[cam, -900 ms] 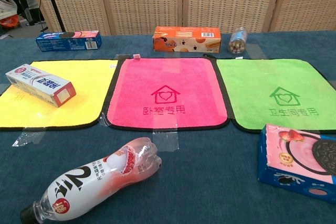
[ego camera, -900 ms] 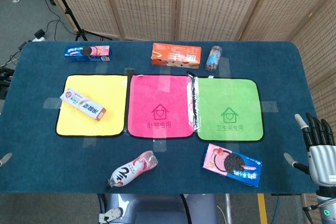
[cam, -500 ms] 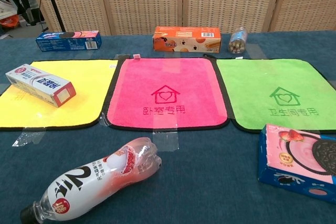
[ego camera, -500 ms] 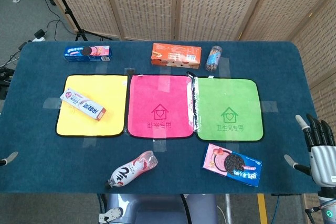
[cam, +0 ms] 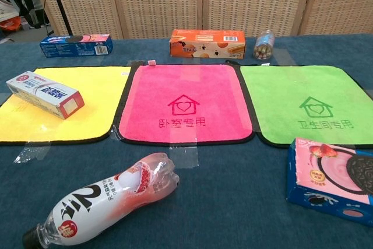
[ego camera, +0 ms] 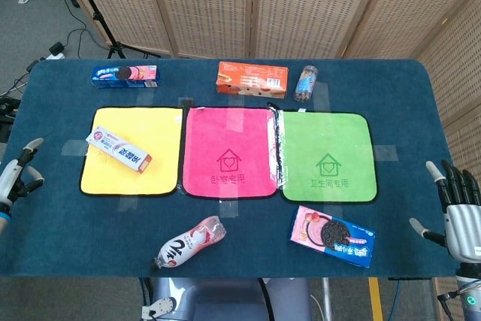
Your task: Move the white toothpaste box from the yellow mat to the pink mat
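Observation:
The white toothpaste box [ego camera: 119,151] [cam: 45,94] lies slantwise on the yellow mat [ego camera: 154,174] [cam: 99,118], near its left edge. The pink mat [ego camera: 230,152] [cam: 183,103] lies bare just right of the yellow one. My left hand [ego camera: 13,180] shows at the table's left edge, fingers apart and holding nothing, well left of the box. My right hand [ego camera: 455,212] stands at the table's right edge, fingers spread upward and empty. Neither hand appears in the chest view.
A green mat [ego camera: 327,157] lies right of the pink one. A clear bottle [ego camera: 189,242] and a blue-pink cookie box [ego camera: 333,236] lie near the front edge. At the back stand a blue cookie box [ego camera: 125,74], an orange box [ego camera: 252,79] and a small jar [ego camera: 305,83].
My left hand has come down into view at the table's left edge, moving toward the yellow mat. The right hand has sunk slightly. The objects have not moved.

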You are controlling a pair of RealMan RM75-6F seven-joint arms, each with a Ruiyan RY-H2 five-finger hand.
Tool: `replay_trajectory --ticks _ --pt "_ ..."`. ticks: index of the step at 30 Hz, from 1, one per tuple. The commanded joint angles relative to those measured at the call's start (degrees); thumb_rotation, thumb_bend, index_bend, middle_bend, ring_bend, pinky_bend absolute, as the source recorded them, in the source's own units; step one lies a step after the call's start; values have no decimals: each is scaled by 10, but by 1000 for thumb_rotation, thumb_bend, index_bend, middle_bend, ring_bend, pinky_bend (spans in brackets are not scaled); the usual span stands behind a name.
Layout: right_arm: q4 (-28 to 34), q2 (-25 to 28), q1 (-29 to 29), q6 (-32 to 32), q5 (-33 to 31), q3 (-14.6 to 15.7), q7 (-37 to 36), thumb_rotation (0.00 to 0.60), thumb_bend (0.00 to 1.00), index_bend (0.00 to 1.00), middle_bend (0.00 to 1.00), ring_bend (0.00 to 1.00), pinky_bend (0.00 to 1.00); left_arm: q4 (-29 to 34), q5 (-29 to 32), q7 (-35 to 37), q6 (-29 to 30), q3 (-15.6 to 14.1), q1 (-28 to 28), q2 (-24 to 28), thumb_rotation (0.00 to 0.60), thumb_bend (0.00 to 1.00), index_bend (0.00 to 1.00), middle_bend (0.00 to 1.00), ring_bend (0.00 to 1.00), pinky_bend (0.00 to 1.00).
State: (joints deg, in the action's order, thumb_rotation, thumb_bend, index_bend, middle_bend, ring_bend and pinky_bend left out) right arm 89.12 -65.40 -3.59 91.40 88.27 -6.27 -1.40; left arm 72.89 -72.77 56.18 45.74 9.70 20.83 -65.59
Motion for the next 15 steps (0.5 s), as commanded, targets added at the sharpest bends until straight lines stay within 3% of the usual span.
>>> replay_trajectory --ticks 1,7,15 --pt "-2 -4 -1 1 2 0 7 600 0 0 0 0 0 -99 25 99 -81 34 64 -61 600 1000 0 0 0 0" --pt "-3 -6 -3 -6 -4 0 11 600 0 0 0 0 0 -178 6 129 -90 42 87 -108 600 1000 0 0 0 0" --pt "-8 -8 -7 -18 -15 -4 8 600 0 0 0 0 0 -205 -12 186 -139 45 117 -124 600 1000 0 0 0 0"
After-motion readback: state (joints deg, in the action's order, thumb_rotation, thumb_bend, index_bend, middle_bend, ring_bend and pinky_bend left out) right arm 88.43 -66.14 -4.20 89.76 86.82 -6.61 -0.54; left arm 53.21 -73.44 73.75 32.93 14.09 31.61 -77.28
